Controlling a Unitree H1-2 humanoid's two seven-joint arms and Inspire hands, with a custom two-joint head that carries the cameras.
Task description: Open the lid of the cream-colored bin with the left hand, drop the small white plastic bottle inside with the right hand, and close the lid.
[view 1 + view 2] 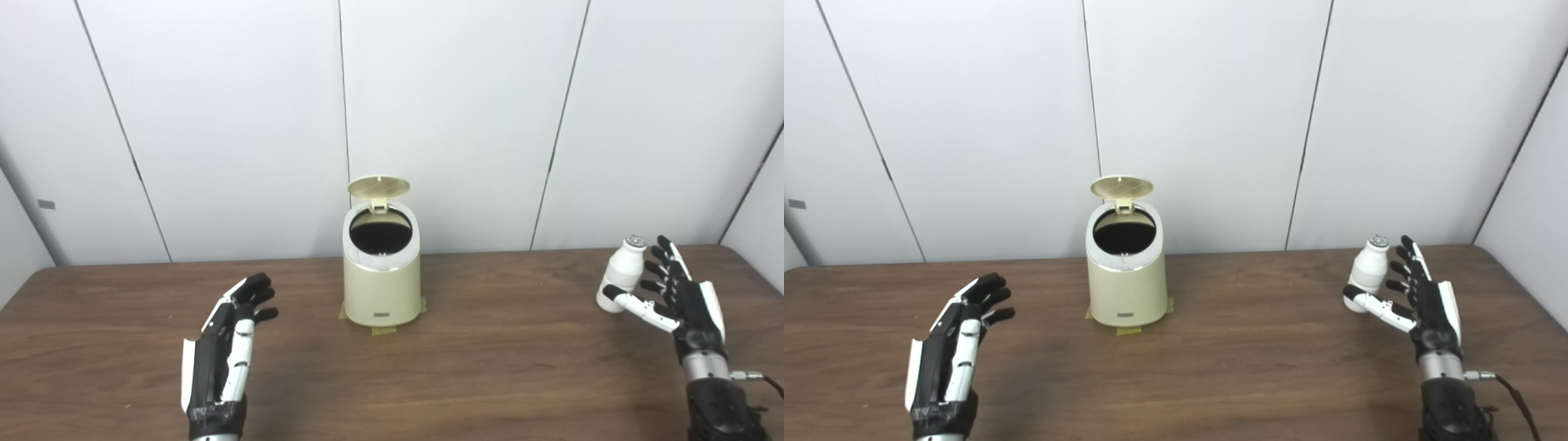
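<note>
Two hands flank our cream-colored bin (381, 278), which stands mid-table on the wooden table (490, 367) with its lid (378, 187) raised upright. Our left hand (223, 349) hovers with fingers half curled, holding nothing. At far right, our right hand (680, 294) is open beside the upright small white plastic bottle (621, 272), thumb across its base, not clasping it.

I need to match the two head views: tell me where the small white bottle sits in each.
Left eye view: the small white bottle stands at the right edge area, by the right hand.
Right eye view: the bottle appears further left, again by that hand.
Shared landmark: the cream bin, lid up.
</note>
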